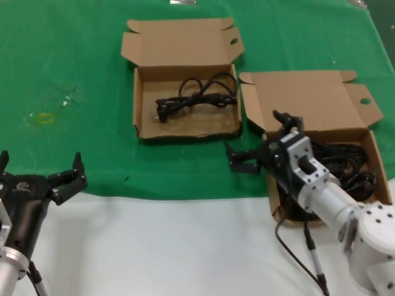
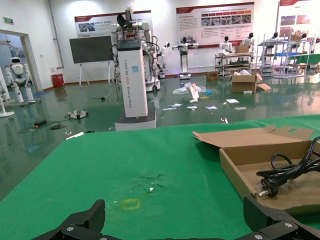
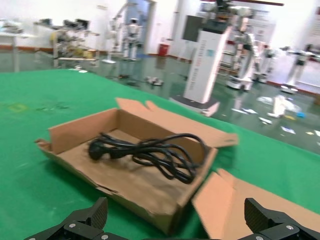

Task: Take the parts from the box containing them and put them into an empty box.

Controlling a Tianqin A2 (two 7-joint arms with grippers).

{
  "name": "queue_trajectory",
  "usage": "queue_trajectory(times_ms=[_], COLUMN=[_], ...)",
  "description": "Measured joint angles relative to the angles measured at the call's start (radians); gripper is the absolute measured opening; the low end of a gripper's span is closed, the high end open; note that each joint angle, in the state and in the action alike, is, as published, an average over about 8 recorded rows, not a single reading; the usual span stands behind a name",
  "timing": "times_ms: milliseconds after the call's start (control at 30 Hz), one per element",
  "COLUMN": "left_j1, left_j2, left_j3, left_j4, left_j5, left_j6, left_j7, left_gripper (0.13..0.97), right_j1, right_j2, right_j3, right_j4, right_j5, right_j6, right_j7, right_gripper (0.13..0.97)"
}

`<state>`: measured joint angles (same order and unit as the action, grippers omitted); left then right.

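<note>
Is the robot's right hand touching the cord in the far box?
Apart. In the head view, the open right hand hangs near the nearer box, with green cloth between it and the cord lying in the far box.

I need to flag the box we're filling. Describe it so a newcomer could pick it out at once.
On the green cloth sit two open brown cardboard boxes. The one we're filling is farther from the robot and more central, clear of both arms. It holds a single coiled black cord, while its neighbour, under the right end effector, is packed with cords.
</note>
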<state>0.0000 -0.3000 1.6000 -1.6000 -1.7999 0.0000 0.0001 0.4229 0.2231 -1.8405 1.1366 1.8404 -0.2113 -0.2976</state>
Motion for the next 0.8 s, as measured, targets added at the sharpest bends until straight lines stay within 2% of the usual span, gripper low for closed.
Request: queue_trajectory(times_ms=[200, 600, 800], left_j1=[0.0, 0.0, 0.0], left_j2=[0.0, 0.0, 0.0], left_j3=[0.0, 0.0, 0.0], left_j4=[0.0, 0.0, 0.0], left_j5=[0.0, 0.0, 0.0], left_j6=[0.0, 0.0, 0.0], left_j7=[0.0, 0.0, 0.0], left_gripper=[0.965, 0.966, 0.966], right_j1=[-0.108, -0.322, -0.374], right_j2=[0.02, 0.059, 0.068], right_j3=[0.061, 0.183, 0.213], right_j4=[0.118, 0.352, 0.41], right_j5=[-0.01, -0.031, -0.036], right_j6=[0.054, 0.16, 0.187], right_j7=[0.075, 0.226, 0.264], right_gripper=[0.966, 0.966, 0.966])
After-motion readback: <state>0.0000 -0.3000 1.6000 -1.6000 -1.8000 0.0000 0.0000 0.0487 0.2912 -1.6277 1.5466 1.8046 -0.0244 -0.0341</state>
